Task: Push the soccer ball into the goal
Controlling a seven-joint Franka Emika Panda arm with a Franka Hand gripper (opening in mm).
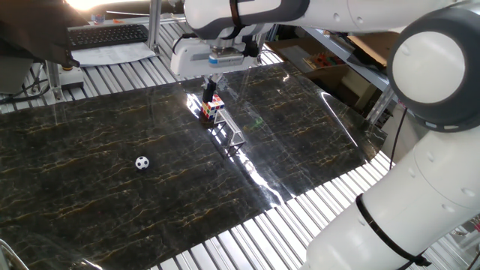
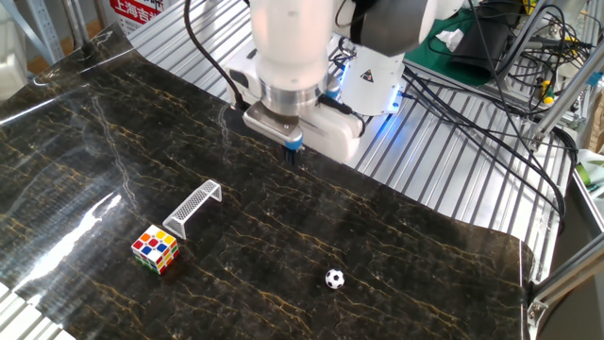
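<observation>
The soccer ball (image 1: 142, 162) (image 2: 334, 279), tiny and white with black patches, rests alone on the dark marbled mat. The goal (image 1: 231, 132) (image 2: 192, 206) is a small silvery frame lying on the mat, beside the multicoloured cube. My gripper (image 1: 209, 93) (image 2: 293, 154) hangs above the mat with its fingers together and nothing between them. It is well apart from the ball, on the goal's side and nearer the robot base.
A multicoloured puzzle cube (image 1: 212, 107) (image 2: 155, 249) sits right by one end of the goal. The dark marbled mat (image 1: 90, 187) ends at ribbed metal table (image 2: 444, 179). A keyboard (image 1: 109, 34) and cables (image 2: 500, 57) lie beyond the mat.
</observation>
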